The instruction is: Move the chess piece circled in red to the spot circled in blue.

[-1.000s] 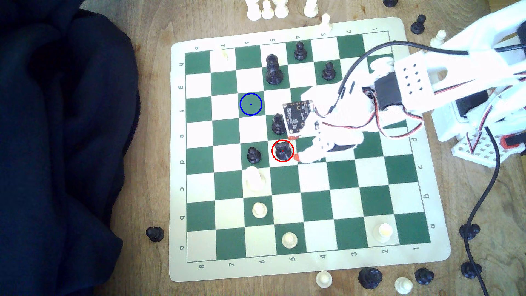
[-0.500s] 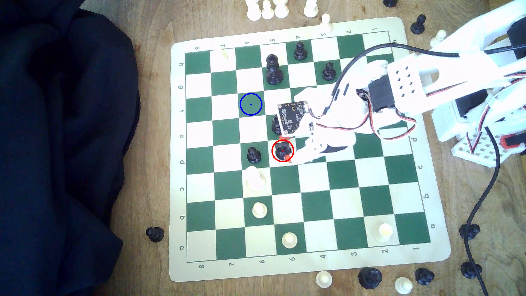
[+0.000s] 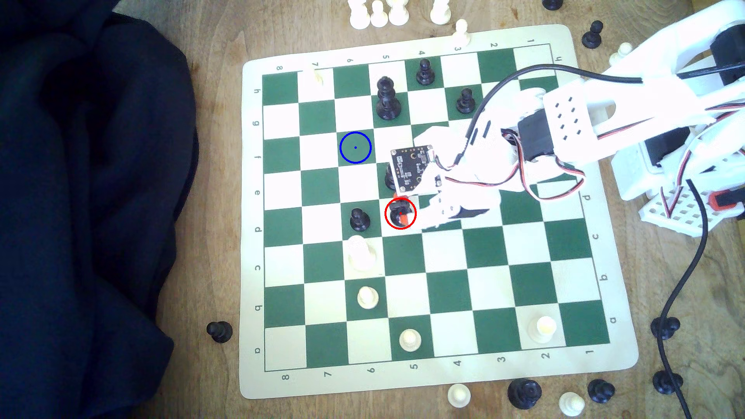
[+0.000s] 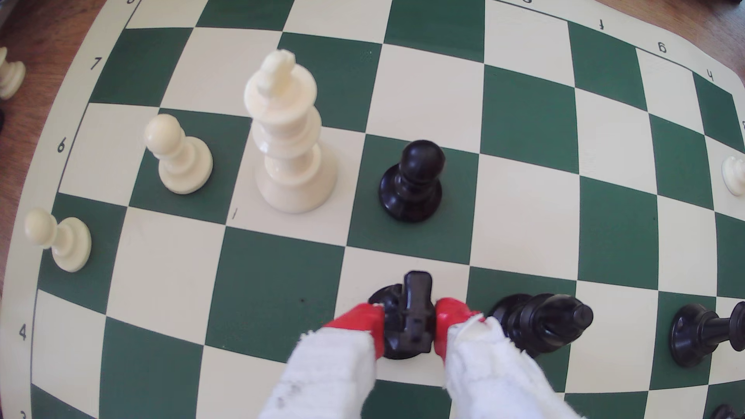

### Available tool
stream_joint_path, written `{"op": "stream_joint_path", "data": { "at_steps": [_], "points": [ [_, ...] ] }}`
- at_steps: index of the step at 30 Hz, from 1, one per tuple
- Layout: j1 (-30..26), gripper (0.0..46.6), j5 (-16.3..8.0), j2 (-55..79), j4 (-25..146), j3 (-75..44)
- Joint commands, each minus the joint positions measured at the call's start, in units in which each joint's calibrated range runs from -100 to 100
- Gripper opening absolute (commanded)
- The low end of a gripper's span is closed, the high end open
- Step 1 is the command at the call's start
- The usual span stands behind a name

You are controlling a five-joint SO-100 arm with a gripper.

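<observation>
Wrist view: the black knight (image 4: 411,318) is flanked by the claw (image 4: 409,322), its 2 red tips seemingly pinching it on its white square. The blue-ringed green square (image 3: 355,147) is seen diagonally ahead of the claw, 2 rows off.

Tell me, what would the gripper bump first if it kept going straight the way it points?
Probably the small black pawn just beyond the gripper and the black knight between its red tips; depth is unclear.

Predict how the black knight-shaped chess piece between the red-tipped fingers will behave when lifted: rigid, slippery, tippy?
The black knight-shaped chess piece looks moulded and hard, so probably rigid. Its glossy surface may slip against the tool's red fingertips. The lopsided head over a round base suggests that it could twist or tilt if gripped off-centre.
</observation>
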Motion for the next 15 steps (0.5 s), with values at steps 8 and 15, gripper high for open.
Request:
{"op": "stream_joint_path", "data": {
  "at_steps": [8, 15],
  "points": [
    [-0.9, 0.3, -1.6, -2.8, 4.6, -8.4],
    [-0.3, 0.3, -6.4, -8.1, 21.6, -21.8]
  ]
}}
